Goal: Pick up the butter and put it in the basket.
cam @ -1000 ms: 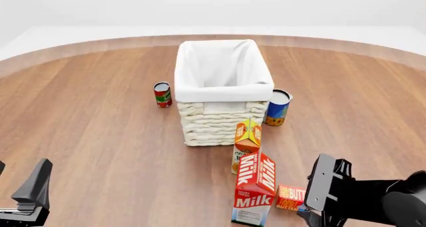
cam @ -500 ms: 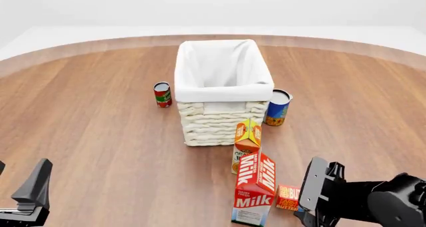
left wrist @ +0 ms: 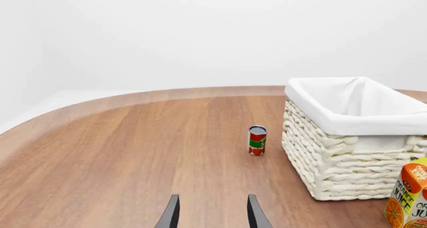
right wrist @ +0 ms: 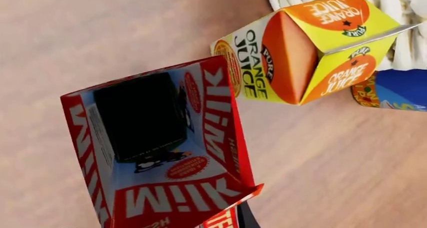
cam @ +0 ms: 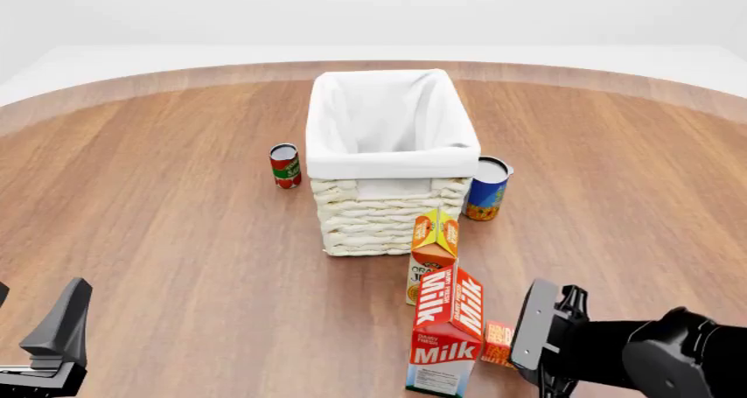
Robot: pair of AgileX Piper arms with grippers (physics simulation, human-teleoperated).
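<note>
- Red-and-orange, small and flat, the butter box (cam: 498,343) lies on the brown wooden table (cam: 175,232) at about five o'clock in the front view, mostly hidden, with only a narrow strip showing.
- That strip sits wedged between the tall red-and-white milk carton (cam: 447,332) at its nine o'clock and the black right gripper (cam: 540,350) at its three o'clock, both just beside it.
- Whether the right gripper's fingers are apart or closed on the box cannot be told; in the right wrist view only a red corner of the butter (right wrist: 220,220) peeks out at the frame edge, below the milk carton (right wrist: 167,153).
- Directly at the milk carton's twelve o'clock stands the orange-and-yellow juice carton (cam: 433,251), and beyond it the large cream-white wicker basket with its white cloth liner (cam: 391,157).
- A small red-and-green can (cam: 285,165) stands at the basket's nine o'clock, a blue-and-orange can (cam: 487,188) at its three o'clock.
- At seven o'clock the left gripper (left wrist: 213,214) hangs over bare wood with its two dark fingers apart, holding nothing.
</note>
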